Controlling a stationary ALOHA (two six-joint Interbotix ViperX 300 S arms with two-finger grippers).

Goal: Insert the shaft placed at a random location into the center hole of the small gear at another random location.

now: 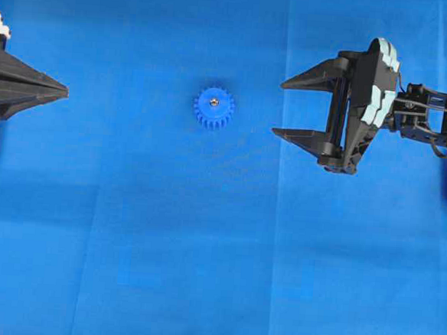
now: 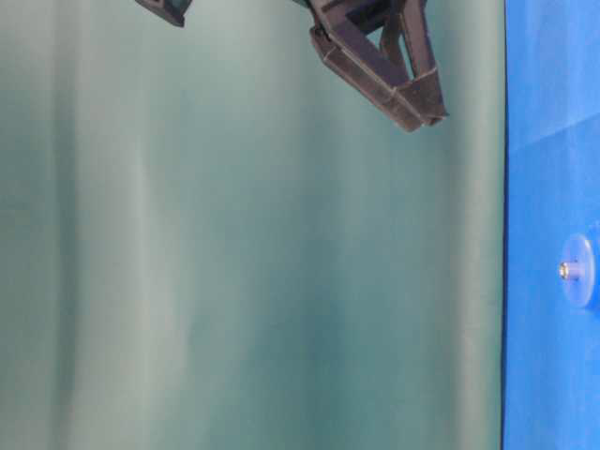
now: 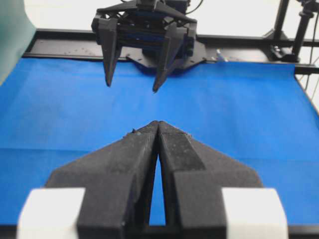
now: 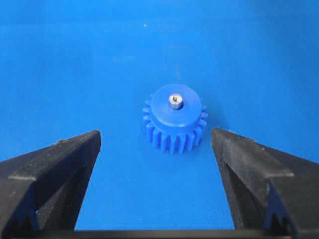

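Note:
The blue small gear (image 1: 214, 109) lies flat on the blue mat, left of centre in the overhead view. The silver shaft (image 1: 213, 101) stands in its center hole, with its tip showing above the hub. Gear (image 4: 174, 119) and shaft (image 4: 175, 101) also show in the right wrist view, and gear (image 2: 581, 270) and shaft (image 2: 564, 270) in the table-level view. My right gripper (image 1: 278, 108) is open and empty, a little way right of the gear. My left gripper (image 1: 66, 91) is shut and empty at the far left edge. The gear is hidden in the left wrist view.
A blue mat (image 1: 216, 274) covers the table. In the left wrist view my shut left gripper (image 3: 158, 122) faces the open right gripper (image 3: 132, 88), with the black table frame (image 3: 239, 42) behind it. A green backdrop (image 2: 244, 281) fills the table-level view.

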